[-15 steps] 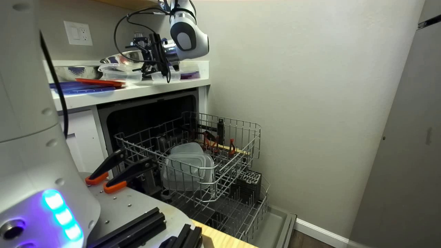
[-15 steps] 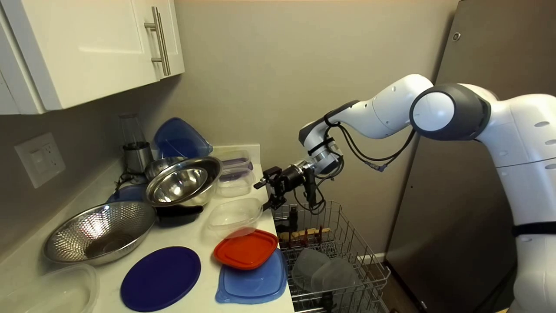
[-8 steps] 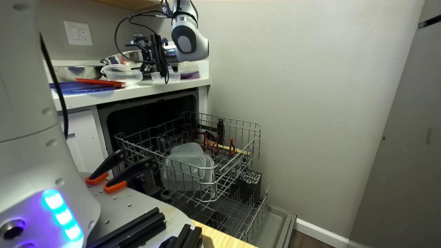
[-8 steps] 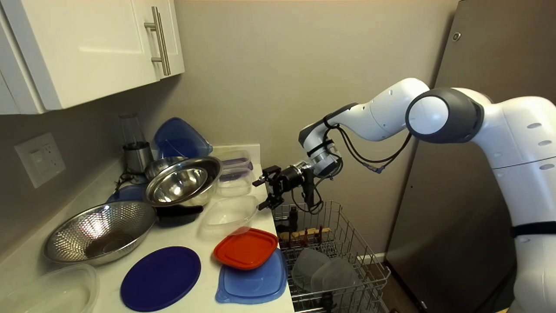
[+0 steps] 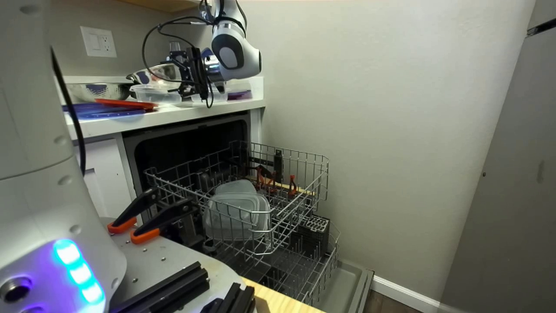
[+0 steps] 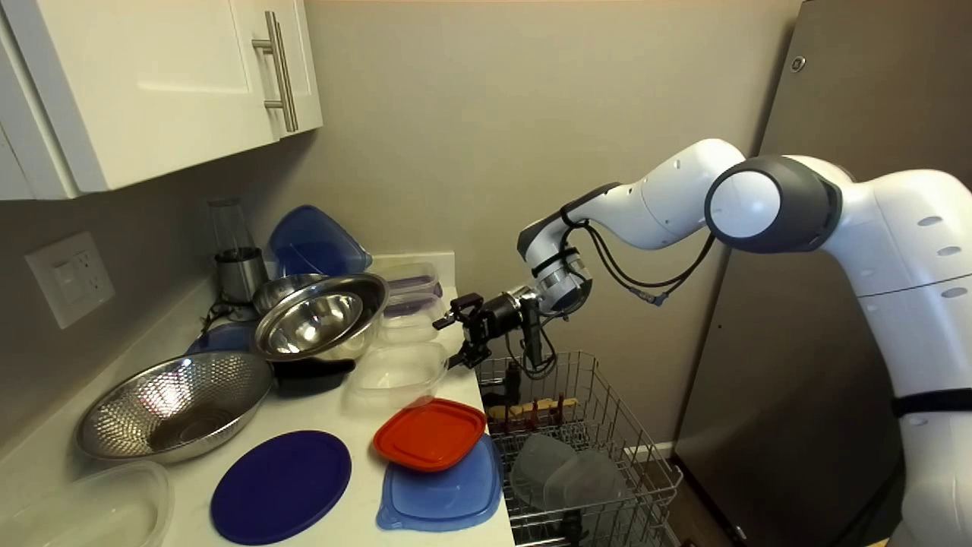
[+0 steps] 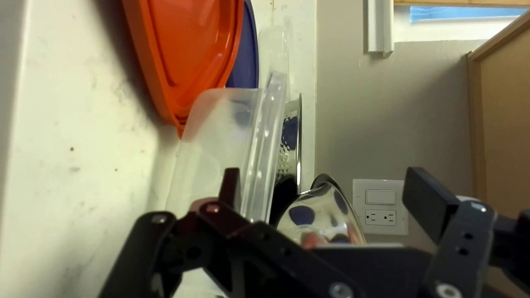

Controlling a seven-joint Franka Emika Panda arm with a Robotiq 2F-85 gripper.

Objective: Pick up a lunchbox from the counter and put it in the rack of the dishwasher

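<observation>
lining up on the near wall of the lunchbox (image 6: 396, 377)
the lunchbox stands upright on the counter (image 6: 361, 471), just beside the red lid (image 6: 430, 434). we take the step in hand to be the approach. to do it well, we would tip the gripper (image 6: 447, 342) downward, set one finger inside the rim and one outside, squeeze lightly because thin plastic probably flexes, and lift clear before turning to the rack (image 5: 263, 212) of the dishwasher (image 5: 173, 148). in an exterior view we see the arm (image 6: 748, 203) bend high at the elbow and slope down to the counter; the gripper grasps nothing, its fingers spread wide, one above the other. the lower lies just beside the lunchbox; whether they touch, we cannot tell.
</observation>
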